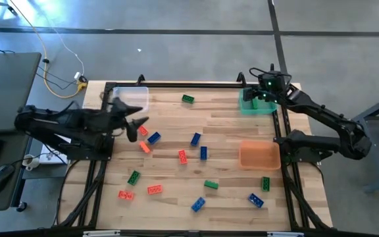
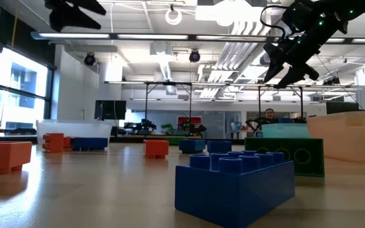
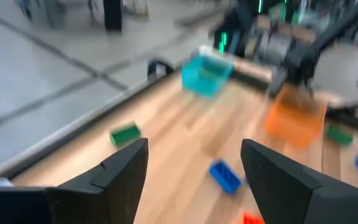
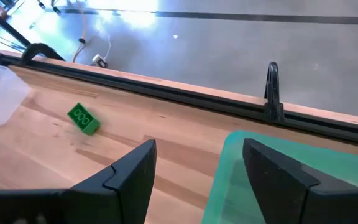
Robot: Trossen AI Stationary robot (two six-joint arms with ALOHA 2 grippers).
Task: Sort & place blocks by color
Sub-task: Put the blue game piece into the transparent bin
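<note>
a large open workshop hall with ceiling lights and grey floor surrounds the wooden table [image 1: 222,131], which carries a dark frame along its edges. a desk with a keyboard and mouse stands off the table's left side.

the left arm reaches in from the left edge; the left gripper [image 1: 135,124] hangs above the table just beside the clear bin [image 1: 133,99], fingers spread and grasping nothing, bare wood visible between them in its wrist view. the right arm bends from the right side toward the far right corner; the right gripper [image 1: 260,94] hovers over the left rim of the green bin [image 1: 249,105], fingers likewise released, nothing between them.

the orange bin [image 1: 259,156] sits near the right edge, well apart from the green bin. the clear bin occupies the far left corner.

the blocks [image 1: 183,156] lie scattered over the open table, except for a green one inside the green bin. red-orange ones lie on the left and centre, blue ones in the middle and near front, green ones spread about: one near the far edge between the clear and green bins [image 4: 83,119], one just in front of the orange bin [image 1: 266,183].
</note>
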